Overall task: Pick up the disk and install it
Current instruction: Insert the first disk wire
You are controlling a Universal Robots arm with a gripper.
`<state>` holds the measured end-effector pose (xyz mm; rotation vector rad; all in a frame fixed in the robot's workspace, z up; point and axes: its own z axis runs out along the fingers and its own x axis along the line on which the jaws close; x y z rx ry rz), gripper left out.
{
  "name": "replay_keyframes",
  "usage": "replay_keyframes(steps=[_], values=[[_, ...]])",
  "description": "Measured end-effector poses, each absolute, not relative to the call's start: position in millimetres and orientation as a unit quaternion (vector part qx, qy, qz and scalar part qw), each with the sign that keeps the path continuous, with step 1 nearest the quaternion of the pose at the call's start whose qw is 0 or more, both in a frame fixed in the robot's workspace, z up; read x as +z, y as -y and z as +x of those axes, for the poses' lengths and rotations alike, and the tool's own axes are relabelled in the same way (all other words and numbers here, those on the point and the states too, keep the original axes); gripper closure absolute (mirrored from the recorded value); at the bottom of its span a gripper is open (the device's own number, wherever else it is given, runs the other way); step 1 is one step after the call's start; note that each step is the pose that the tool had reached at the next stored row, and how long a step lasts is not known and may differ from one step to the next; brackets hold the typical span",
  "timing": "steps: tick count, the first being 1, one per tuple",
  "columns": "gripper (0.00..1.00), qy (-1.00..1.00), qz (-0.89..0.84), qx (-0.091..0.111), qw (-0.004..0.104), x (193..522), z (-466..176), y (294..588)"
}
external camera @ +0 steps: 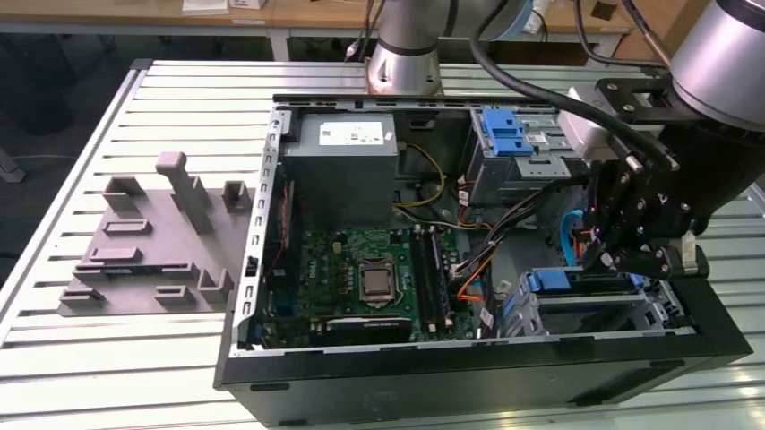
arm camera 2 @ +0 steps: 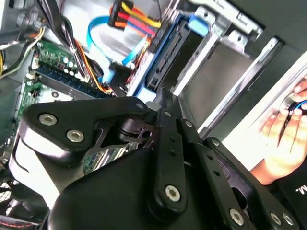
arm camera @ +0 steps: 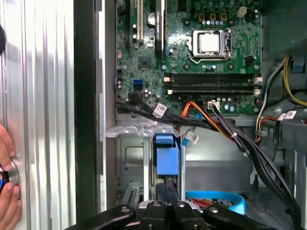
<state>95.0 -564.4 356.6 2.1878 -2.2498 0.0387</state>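
Slatted metal bench (external camera: 143,358), open PC case (external camera: 478,358) | gripper (external camera: 622,260) over drive cage, closure: shut | disk (arm camera: 166,158) seated upright in bay | step: install, seating; needs straight push

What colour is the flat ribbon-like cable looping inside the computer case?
Light blue. The flat cable shows best in the second wrist view, curving beside the orange, red and yellow wires.

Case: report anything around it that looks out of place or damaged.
A hand lies on the table just outside the case wall in both wrist views, resting on something small and round. Inside, nothing looks spilled or broken, though loose cables cross the board.
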Motion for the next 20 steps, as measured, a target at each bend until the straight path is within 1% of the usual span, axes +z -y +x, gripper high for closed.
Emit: replay_keyframes(steps=[9,12,16,20], values=[[0.89,0.717,0.697,0.013,0.001,357,112,551],[0.89,0.717,0.697,0.016,-0.002,360,112,547],[0.89,0.717,0.697,0.023,-0.01,361,112,543],[0.89,0.717,0.697,0.024,-0.011,361,112,543]])
